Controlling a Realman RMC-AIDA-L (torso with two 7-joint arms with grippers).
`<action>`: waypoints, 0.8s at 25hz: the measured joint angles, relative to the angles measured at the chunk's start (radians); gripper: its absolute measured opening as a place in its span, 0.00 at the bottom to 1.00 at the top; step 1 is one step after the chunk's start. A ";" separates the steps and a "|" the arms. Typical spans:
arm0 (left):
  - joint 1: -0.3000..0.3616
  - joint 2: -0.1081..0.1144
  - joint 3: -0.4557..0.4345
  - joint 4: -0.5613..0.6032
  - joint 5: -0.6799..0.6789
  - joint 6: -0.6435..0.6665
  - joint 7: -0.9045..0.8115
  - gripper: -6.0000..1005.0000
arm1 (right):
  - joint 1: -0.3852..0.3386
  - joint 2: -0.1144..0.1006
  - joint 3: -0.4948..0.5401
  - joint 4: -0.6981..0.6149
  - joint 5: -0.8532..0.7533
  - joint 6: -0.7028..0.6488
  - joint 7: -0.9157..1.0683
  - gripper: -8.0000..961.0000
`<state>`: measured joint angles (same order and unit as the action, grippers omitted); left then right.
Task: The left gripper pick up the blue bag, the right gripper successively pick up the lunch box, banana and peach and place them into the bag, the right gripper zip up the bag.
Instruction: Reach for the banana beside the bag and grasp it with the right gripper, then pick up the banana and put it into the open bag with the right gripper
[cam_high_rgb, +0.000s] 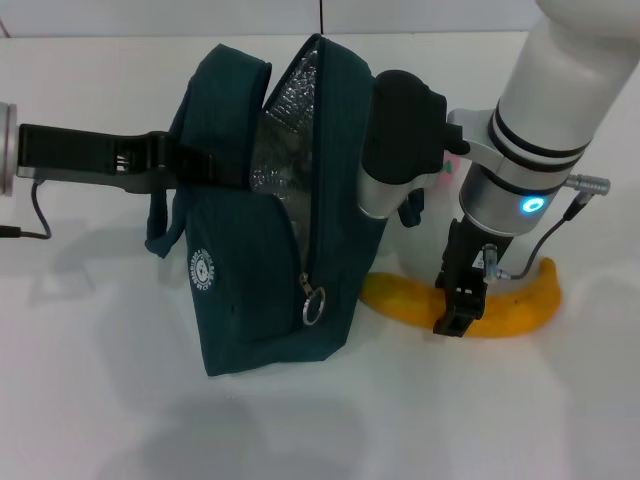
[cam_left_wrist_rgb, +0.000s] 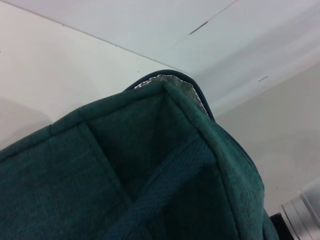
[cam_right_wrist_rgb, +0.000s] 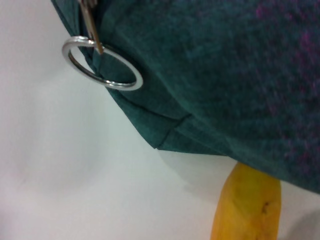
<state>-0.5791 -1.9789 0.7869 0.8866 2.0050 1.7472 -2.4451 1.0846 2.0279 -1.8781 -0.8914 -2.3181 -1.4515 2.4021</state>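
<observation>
The table (cam_high_rgb: 90, 400) is white. The bag (cam_high_rgb: 270, 300) is the biggest thing on it. It stands near the middle with its top open, and silver lining (cam_high_rgb: 300, 110) shows inside. A ring (cam_high_rgb: 314, 308) hangs from the zip at the front.

The left gripper (cam_high_rgb: 185, 165) reaches in from 9 o'clock and is closed on the bag's top edge.

The right gripper (cam_high_rgb: 458, 310) comes down at 4 o'clock from the bag. Its tips are on the banana (cam_high_rgb: 520, 305); I cannot tell if its fingers are open or closed.

The banana lies flat on the table, one end tucked beside the bag's bottom.

A bit of pink, maybe the peach (cam_high_rgb: 452, 165), peeks out behind the right arm at 2 o'clock.
</observation>
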 joint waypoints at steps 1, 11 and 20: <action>0.000 0.000 0.000 0.000 0.000 0.000 0.000 0.04 | 0.000 0.000 0.000 0.000 -0.001 0.000 0.000 0.79; -0.003 0.003 0.000 0.000 0.000 0.000 0.001 0.04 | 0.012 0.000 0.008 0.005 -0.008 -0.027 0.004 0.43; 0.000 0.005 0.000 0.000 -0.003 0.000 0.006 0.04 | -0.024 -0.009 0.236 0.005 -0.153 -0.154 0.077 0.43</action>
<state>-0.5787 -1.9742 0.7868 0.8866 2.0020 1.7471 -2.4393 1.0604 2.0188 -1.6422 -0.8868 -2.4707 -1.6053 2.4791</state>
